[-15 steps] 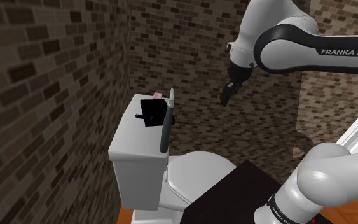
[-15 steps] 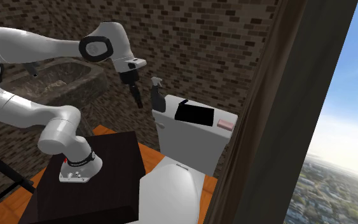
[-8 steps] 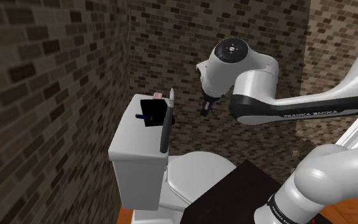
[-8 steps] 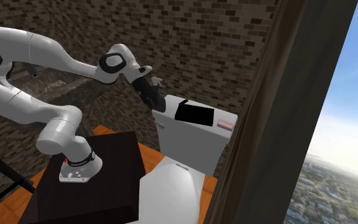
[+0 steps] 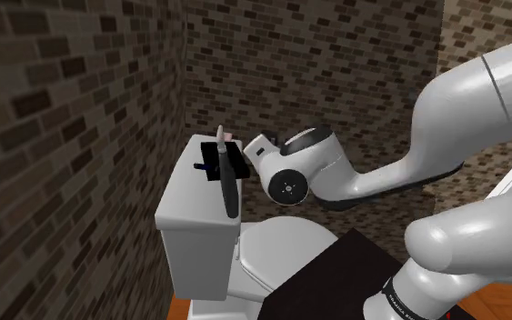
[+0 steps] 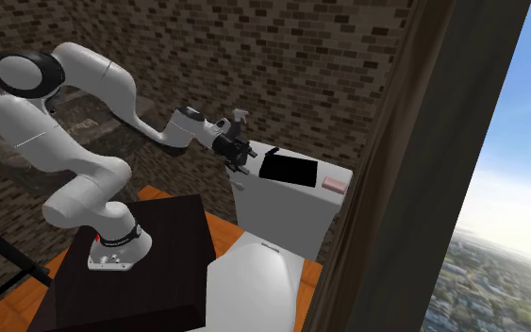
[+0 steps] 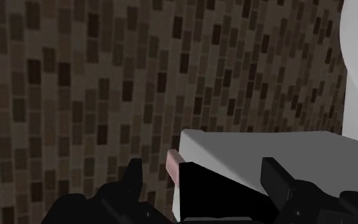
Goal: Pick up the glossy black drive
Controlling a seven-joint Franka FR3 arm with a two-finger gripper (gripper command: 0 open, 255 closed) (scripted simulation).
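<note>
On the white toilet tank's (image 6: 282, 203) lid the glossy black drive (image 6: 287, 170) lies flat, with a pink bar (image 6: 334, 183) just beside it. At the tank's opposite end the gripper (image 7: 204, 173) hovers. Its fingers (image 7: 133, 178) are spread wide and clasp nothing, and the drive shows between them.

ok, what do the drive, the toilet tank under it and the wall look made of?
Drive: flat pure black, no highlight or texture; material unclear.
Toilet tank: smooth plain white, possibly ceramic.
Wall: matte brown brick, mortar lines visible.
</note>
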